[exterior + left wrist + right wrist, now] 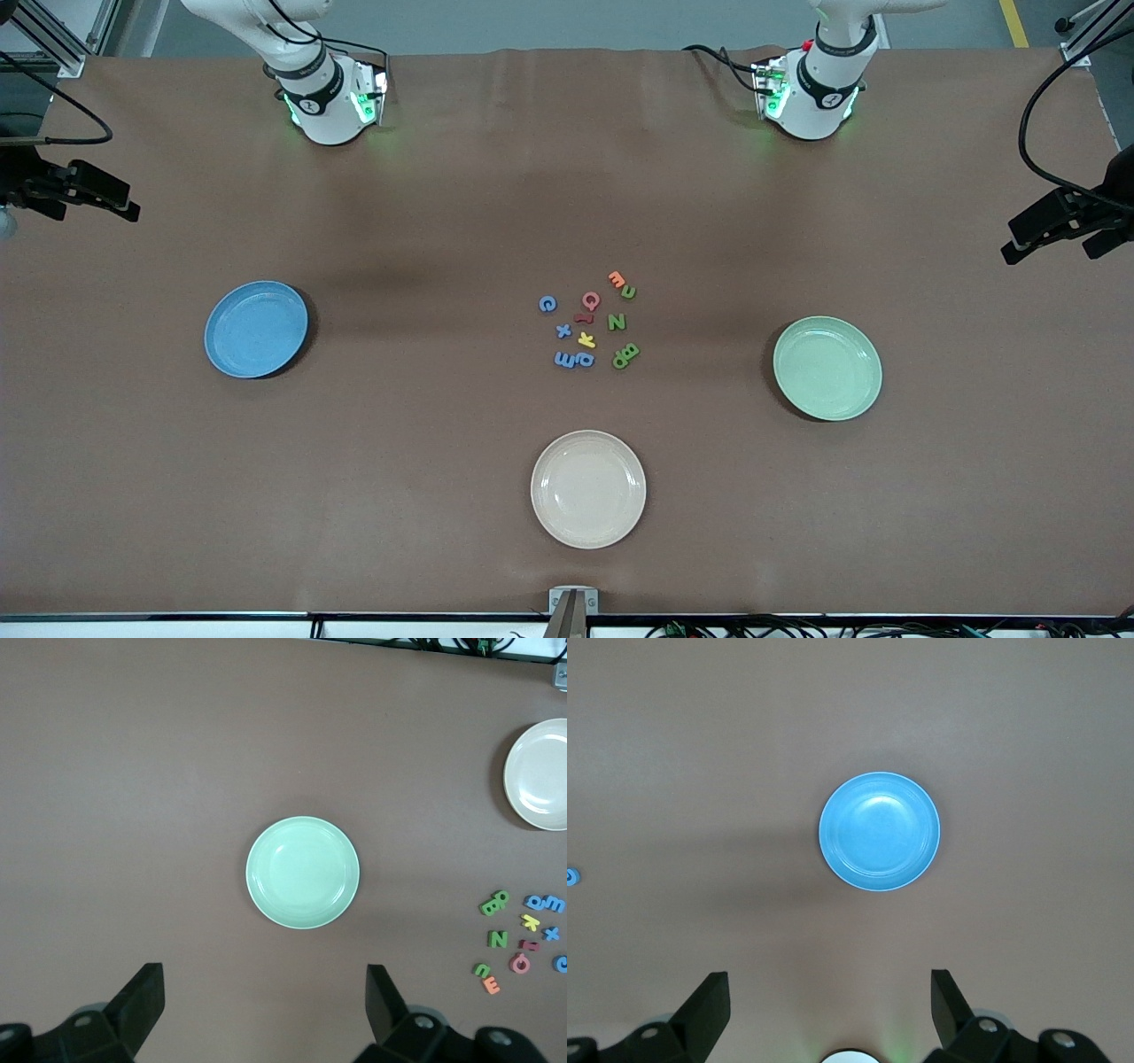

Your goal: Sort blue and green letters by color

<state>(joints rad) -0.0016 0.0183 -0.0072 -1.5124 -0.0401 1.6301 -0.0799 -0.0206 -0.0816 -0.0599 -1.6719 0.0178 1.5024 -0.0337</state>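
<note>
A: So, where do things stand?

B: Nothing is sorted. The blue and green letters [585, 323] lie in a mixed cluster at the centre of the front view, among red, orange and yellow ones. The blue plate [256, 329] sits at centre left, the green plate [827, 368] at centre right, the white plate [588, 488] at lower centre; all are bare.

A: And the grippers?

B: The left gripper [266, 1005] hangs high over the green plate, jaws spread wide, holding nothing. The right gripper [828, 1010] hangs likewise over the blue plate.

A: First pick?

B: I'd take an outlying letter, descending straight, so neighbours stay put.

A: Do the views differ?

B: The left wrist view shows the letters at its lower right edge; the right wrist view catches only one blue letter [570, 876].
</note>
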